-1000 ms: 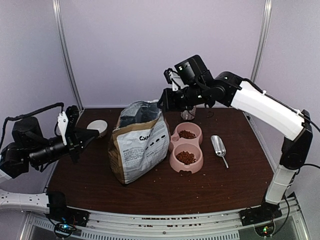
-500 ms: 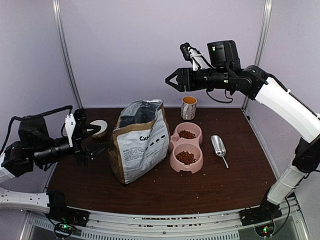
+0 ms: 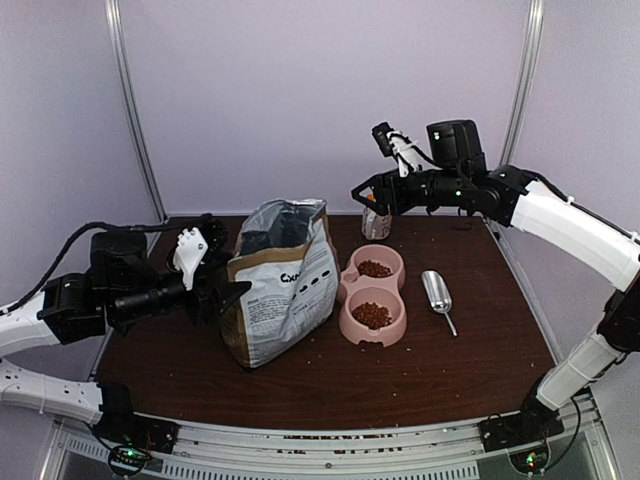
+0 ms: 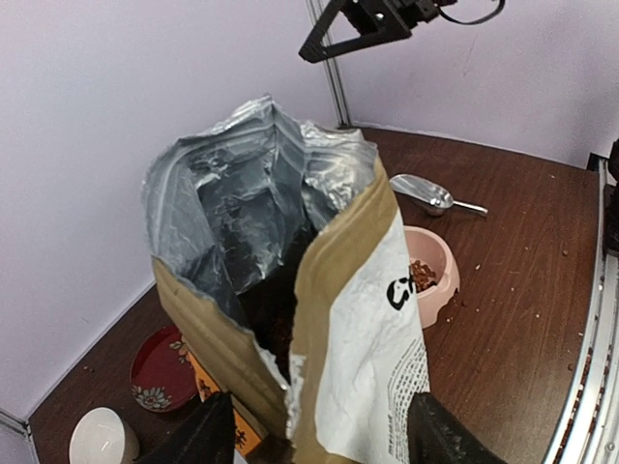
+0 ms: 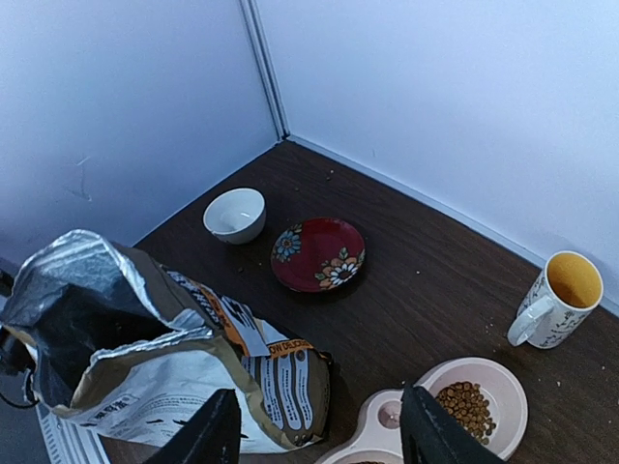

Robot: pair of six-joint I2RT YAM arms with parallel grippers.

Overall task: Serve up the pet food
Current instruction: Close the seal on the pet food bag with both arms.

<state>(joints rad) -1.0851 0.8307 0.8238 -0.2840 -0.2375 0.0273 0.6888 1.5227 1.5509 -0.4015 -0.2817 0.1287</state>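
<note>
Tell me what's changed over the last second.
The left tool opened and swung right, up to the left side of the bag. The right tool opened, drew back from the bag top, rose, then dipped toward the mug. The bag, the pink double bowl of kibble and the scoop stayed put.

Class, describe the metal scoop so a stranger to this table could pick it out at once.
Find the dark brown table and the tall pet food bag near its middle. On the bag's right-arm side sits a pink double bowl, and just beyond it lies the metal scoop. Alone among the dishes, it is bare silver metal with a thin handle.
</note>
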